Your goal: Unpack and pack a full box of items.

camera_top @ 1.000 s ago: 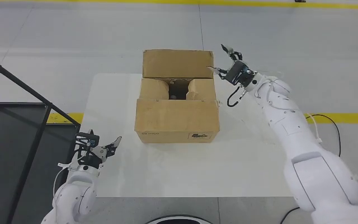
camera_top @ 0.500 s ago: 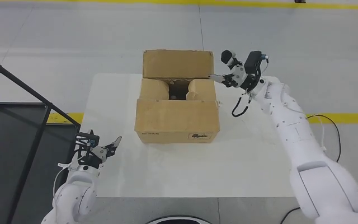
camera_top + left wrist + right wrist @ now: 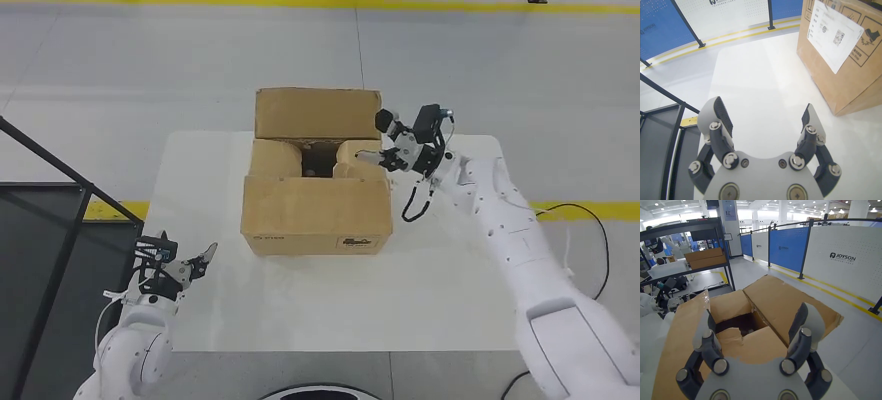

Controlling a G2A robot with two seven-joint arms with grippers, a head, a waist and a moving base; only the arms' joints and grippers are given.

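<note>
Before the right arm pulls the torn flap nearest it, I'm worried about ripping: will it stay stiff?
Probably floppy: the flap has a ragged, torn edge, so it may bend rather than swing flat. It could rip further there. The box looks bulky, likely staying put.

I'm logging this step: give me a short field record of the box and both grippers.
box: cardboard, on the white table, flaps partly open
contents: too dark to tell
right gripper: open, at the box's right inner flap
left gripper: open, empty, near the table's front left corner, apart from the box
</note>
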